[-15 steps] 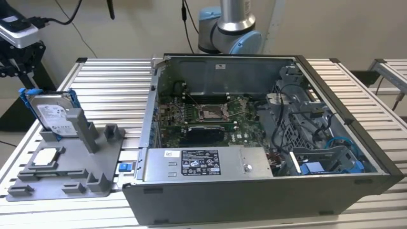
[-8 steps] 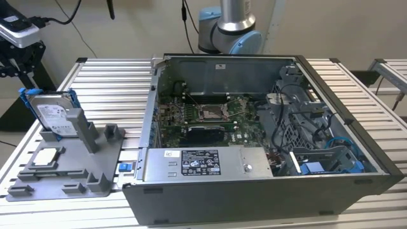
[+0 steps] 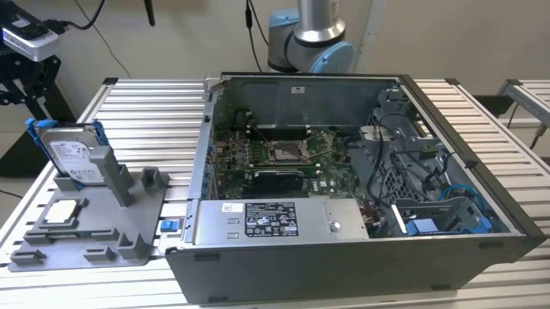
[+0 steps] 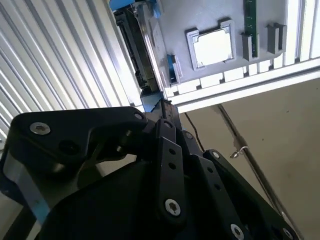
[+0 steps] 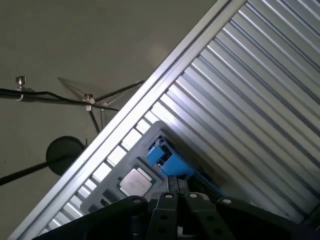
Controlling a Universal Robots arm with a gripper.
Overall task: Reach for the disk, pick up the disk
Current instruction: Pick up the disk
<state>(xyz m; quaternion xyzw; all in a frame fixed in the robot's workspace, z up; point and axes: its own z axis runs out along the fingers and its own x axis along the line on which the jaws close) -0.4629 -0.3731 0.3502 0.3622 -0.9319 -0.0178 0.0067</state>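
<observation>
The disk [image 3: 67,153], a silver-grey drive with a white label in a blue bracket, stands on edge in a slot of the grey fixture [image 3: 129,222] at the exterior view's left. My gripper [image 3: 14,90] hangs above it and slightly further left, its tip right at the blue bracket. In both wrist views the black finger links converge to a shut tip [image 4: 162,107] [image 5: 176,184] with nothing held. Just beyond that tip lies the disk, edge-on [image 4: 142,55], its blue bracket [image 5: 167,161] showing.
A small square silver chip [image 3: 62,211] [image 4: 212,47] [image 5: 135,181] lies in the fixture near the disk. An open computer case [image 3: 481,193] fills the ribbed table's middle and right, with a long grey labelled box [image 3: 275,220] at its front. Beyond the fixture is the table edge [image 5: 125,117].
</observation>
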